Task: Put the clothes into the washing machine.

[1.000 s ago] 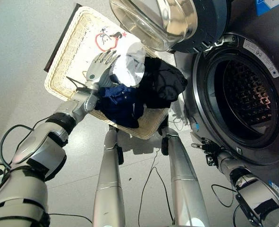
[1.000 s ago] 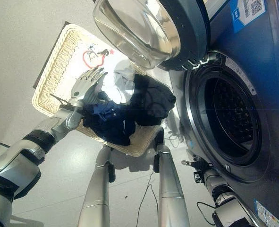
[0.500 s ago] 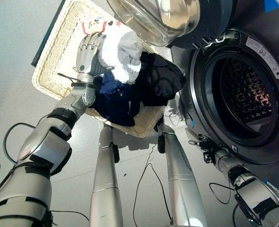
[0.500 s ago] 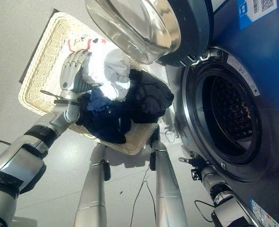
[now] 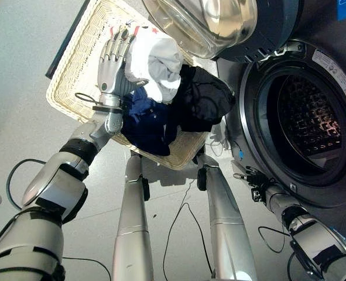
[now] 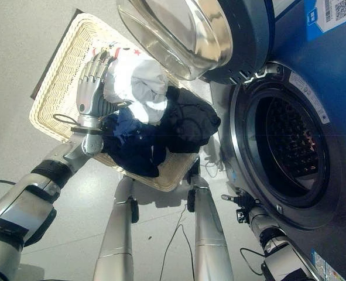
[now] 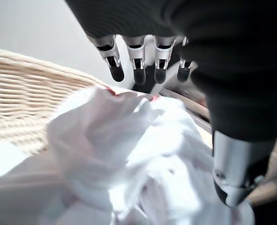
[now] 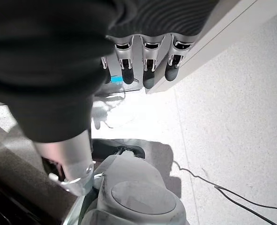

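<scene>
Clothes point(image 5: 178, 105) lay heaped at the basket's point(image 5: 73, 76) end nearest the washing machine point(image 5: 304, 117). Over the last second the left hand point(image 5: 111, 61) had slid along the white shirt point(image 5: 155, 61), fingers straight, not gripping. The right hand point(image 8: 143, 61) hung relaxed, empty. Nothing was loaded yet.

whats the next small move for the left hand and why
Probably curl the fingers round the white garment. The left hand lies against it in the wicker basket, fingers straight, not yet gripping, and the washing machine drum stands open with no clothes seen inside.
</scene>
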You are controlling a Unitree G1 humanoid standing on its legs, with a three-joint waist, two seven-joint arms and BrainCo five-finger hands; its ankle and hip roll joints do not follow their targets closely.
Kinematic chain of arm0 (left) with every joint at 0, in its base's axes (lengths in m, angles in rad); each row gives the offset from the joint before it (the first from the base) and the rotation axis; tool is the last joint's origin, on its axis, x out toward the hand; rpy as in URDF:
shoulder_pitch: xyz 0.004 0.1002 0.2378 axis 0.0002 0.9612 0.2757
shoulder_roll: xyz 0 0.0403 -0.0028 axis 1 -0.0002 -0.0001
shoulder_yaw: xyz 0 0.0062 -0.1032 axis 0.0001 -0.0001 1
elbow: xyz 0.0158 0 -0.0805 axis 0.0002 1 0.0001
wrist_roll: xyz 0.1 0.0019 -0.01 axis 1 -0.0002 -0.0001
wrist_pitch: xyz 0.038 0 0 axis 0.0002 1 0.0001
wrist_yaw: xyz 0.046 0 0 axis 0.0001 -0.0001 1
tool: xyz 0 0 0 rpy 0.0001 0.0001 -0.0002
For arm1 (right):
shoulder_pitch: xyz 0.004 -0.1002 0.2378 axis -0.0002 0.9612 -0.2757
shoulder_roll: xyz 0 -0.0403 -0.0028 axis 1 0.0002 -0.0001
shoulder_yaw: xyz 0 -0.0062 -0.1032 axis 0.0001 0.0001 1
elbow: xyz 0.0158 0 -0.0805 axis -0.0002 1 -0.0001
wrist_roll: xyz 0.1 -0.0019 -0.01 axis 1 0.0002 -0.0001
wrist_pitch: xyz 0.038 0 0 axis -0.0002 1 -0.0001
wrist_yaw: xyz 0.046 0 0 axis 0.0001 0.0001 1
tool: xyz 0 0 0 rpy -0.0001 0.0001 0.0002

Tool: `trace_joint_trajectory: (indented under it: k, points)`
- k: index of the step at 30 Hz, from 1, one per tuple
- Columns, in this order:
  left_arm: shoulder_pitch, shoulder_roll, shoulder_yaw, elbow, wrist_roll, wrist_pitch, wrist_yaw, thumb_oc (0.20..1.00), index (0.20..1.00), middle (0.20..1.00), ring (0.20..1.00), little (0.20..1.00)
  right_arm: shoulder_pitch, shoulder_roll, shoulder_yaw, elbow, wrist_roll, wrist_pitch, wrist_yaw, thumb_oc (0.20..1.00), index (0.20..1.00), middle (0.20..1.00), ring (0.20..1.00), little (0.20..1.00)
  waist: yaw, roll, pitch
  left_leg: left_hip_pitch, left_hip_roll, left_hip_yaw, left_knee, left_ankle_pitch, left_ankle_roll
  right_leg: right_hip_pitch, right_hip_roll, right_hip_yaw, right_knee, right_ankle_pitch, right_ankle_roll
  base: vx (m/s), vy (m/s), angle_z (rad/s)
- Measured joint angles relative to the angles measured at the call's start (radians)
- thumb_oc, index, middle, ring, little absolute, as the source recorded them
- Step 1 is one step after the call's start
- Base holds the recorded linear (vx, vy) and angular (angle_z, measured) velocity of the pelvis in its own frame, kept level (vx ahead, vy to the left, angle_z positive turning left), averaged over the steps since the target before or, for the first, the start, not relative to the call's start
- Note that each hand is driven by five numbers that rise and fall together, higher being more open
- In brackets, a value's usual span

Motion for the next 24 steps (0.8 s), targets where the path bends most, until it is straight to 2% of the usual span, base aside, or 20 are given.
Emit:
trace_joint_trajectory:
  k: [1, 4, 11, 16, 24]
  points:
    - [0.0, 0.0, 0.0, 0.0, 0.0, 0.0, 0.0, 1.0, 1.0, 1.0, 1.0, 1.0, 0.0, 0.0, 0.0, 0.0, 0.0, 0.0, 0.0, 1.0, 1.0, 1.0, 1.0, 1.0, 0.0, 0.0, 0.0, 0.0, 0.0, 0.0, 0.0, 0.0, 0.0, 0.0, 0.0, 0.0, 0.0, 0.0, 0.0, 0.02, 0.057, 0.0]
    - [-0.062, 0.004, -0.105, 0.008, 0.07, 0.014, -0.044, 1.0, 1.0, 1.0, 1.0, 1.0, -0.002, -0.002, -0.003, 0.001, 0.0, 0.001, 0.003, 1.0, 1.0, 1.0, 1.0, 1.0, -0.006, 0.0, 0.0, 0.0, 0.0, 0.005, 0.0, 0.0, 0.0, -0.004, 0.0, 0.005, -0.001, -0.003, 0.005, 0.02, 0.045, -0.02]
    - [-0.139, -0.002, -0.188, 0.084, 0.058, 0.048, -0.189, 1.0, 1.0, 1.0, 1.0, 1.0, -0.009, -0.006, 0.001, 0.003, -0.001, 0.0, 0.018, 1.0, 1.0, 1.0, 1.0, 1.0, -0.034, 0.0, 0.0, -0.019, 0.0, 0.01, 0.002, -0.001, -0.001, -0.027, 0.001, 0.011, 0.0, -0.003, 0.005, 0.01, 0.023, -0.01]
    - [-0.145, 0.0, -0.193, 0.13, 0.05, 0.068, -0.247, 1.0, 1.0, 1.0, 1.0, 1.0, -0.014, -0.006, 0.004, 0.004, 0.0, 0.0, 0.019, 1.0, 1.0, 1.0, 1.0, 1.0, -0.047, 0.0, 0.0, -0.024, 0.0, 0.012, 0.006, -0.001, 0.0, -0.032, 0.001, 0.012, 0.01, 0.001, -0.001, 0.0, 0.0, 0.0]
    - [-0.179, -0.018, -0.209, 0.182, 0.012, 0.137, -0.33, 1.0, 1.0, 1.0, 1.0, 1.0, -0.02, -0.008, 0.018, 0.004, 0.0, -0.001, 0.018, 1.0, 1.0, 1.0, 1.0, 1.0, -0.054, 0.0, -0.001, -0.023, 0.003, 0.014, 0.009, -0.006, 0.001, -0.037, 0.006, 0.018, 0.013, -0.001, 0.002, 0.0, 0.001, -0.02]
